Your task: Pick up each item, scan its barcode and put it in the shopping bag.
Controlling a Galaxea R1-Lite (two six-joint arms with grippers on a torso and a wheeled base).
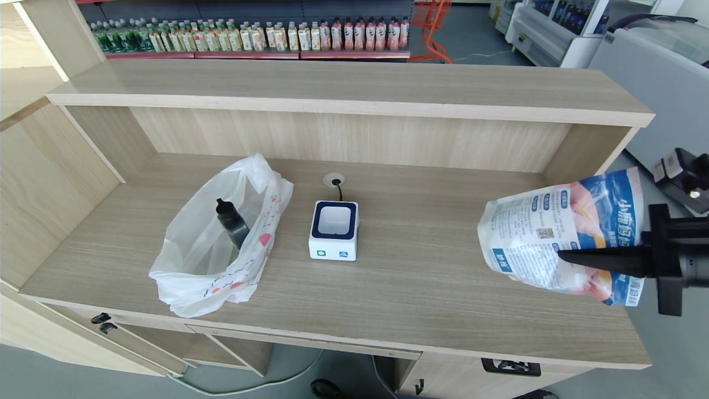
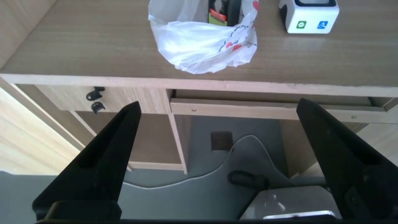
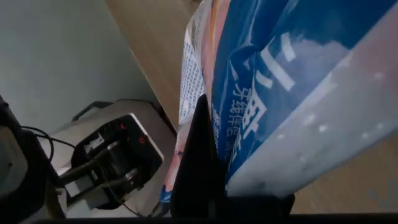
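Right fingers (image 1: 601,260): pinching the packet (image 1: 554,238) over the worktop's (image 1: 421,288) right end.
Packet axis: lying crosswise — free end toward the scanner (image 1: 333,230), well apart to its right.
Left fingers (image 2: 106,162): spread, above worktop level.

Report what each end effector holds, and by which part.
The right end effector is shut on the blue-and-white packet, clamped across its lower part, one finger on its printed face. The left end effector is open and holds nothing.
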